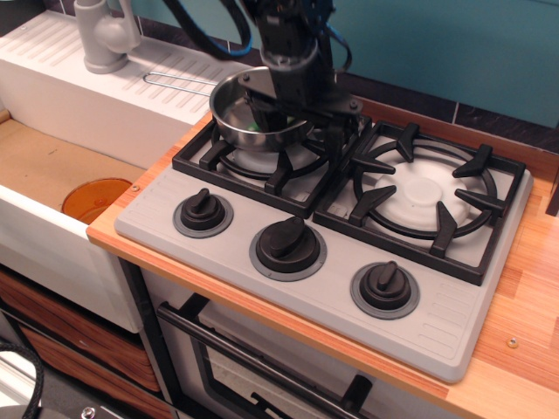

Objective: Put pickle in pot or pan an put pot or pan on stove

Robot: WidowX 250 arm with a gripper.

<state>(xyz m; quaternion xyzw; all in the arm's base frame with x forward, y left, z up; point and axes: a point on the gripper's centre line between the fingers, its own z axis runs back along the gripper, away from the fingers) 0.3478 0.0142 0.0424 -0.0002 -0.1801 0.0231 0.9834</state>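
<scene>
The shiny steel pan [229,106] sits on the stove's [454,323] back-left burner grate [214,159]. Its wire handle [177,80] points left over the white drainboard. My gripper [299,124] is down over the pan's right side with its jaws apart. One finger [262,112] is inside the pan and the other [337,131] is outside the right rim. The green pickle [255,127] lies in the pan, mostly hidden behind the gripper. Only a small green bit shows.
A white ribbed sink drainboard [52,52] with a grey faucet [105,35] lies at the back left. An orange basin [96,199] sits in the sink below. Three black knobs [287,243] line the stove front. The right burner grate [424,196] is bare.
</scene>
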